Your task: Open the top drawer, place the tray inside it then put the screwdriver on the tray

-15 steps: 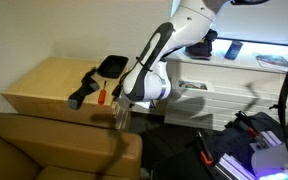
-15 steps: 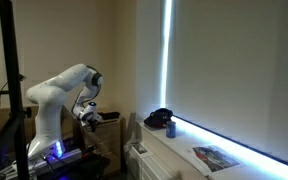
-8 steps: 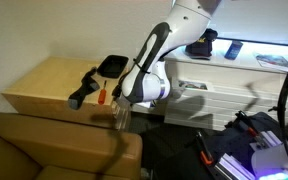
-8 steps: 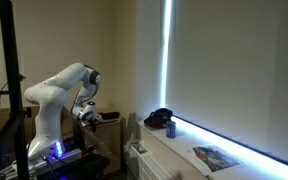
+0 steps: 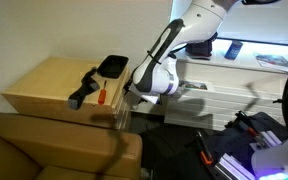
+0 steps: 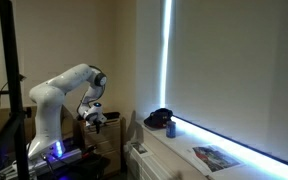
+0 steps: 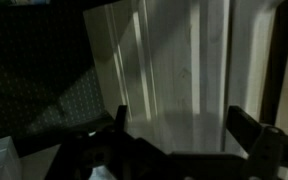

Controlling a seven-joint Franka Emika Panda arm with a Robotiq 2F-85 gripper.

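The light wooden cabinet (image 5: 44, 80) stands at the left. On its top lie the black tray (image 5: 112, 65) and, nearer the front, the orange-handled screwdriver (image 5: 99, 95). My gripper (image 5: 126, 101) hangs at the cabinet's right-hand face, just below its top edge; it also shows in an exterior view (image 6: 96, 118). In the wrist view the gripper (image 7: 184, 125) is open and empty. A pale wood panel (image 7: 174, 60) of the cabinet fills the space between the fingers. The top drawer is almost shut.
A longer black angular tool (image 5: 81, 88) lies on the cabinet left of the screwdriver. A brown sofa back (image 5: 54, 145) stands in front. A white slatted unit (image 5: 224, 95) is at the right, with a black cap-like object (image 6: 159, 118) and a blue can (image 6: 171, 127) on the windowsill above it.
The arm's wrist has shifted to the right and a little up, away from the screwdriver side of the cabinet. The gripper stays open. The tray, screwdriver and tool have not moved.
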